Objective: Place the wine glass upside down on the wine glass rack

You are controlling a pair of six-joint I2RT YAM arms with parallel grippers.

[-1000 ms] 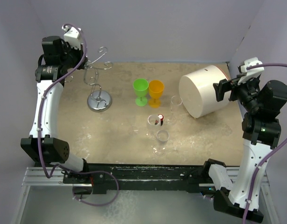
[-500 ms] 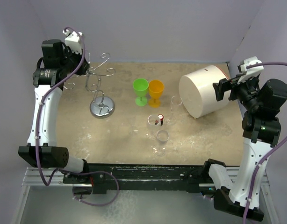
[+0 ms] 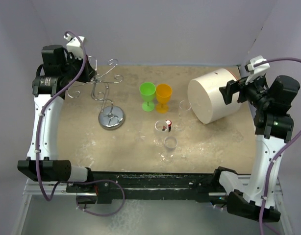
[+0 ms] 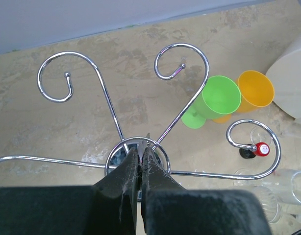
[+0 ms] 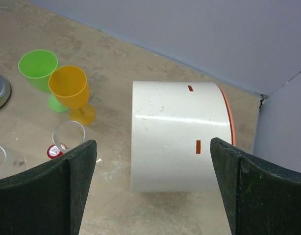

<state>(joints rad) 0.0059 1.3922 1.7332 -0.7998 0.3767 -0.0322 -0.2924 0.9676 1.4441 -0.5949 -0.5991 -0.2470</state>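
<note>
Well, the green cup (image 3: pixel 147 89), orange cup (image 3: pixel 163 91) and clear wine glasses (image 3: pixel 170 143) stand upright and look empty, mid-table, right of the wine glass rack (image 3: pixel 111 119). My left gripper (image 4: pixel 141 155) pinches the rack's top centre, its post running down to the disc base. My right gripper (image 5: pixel 150 196) gapes wide, holding nothing, above the white cylinder (image 5: pixel 175 132).
</note>
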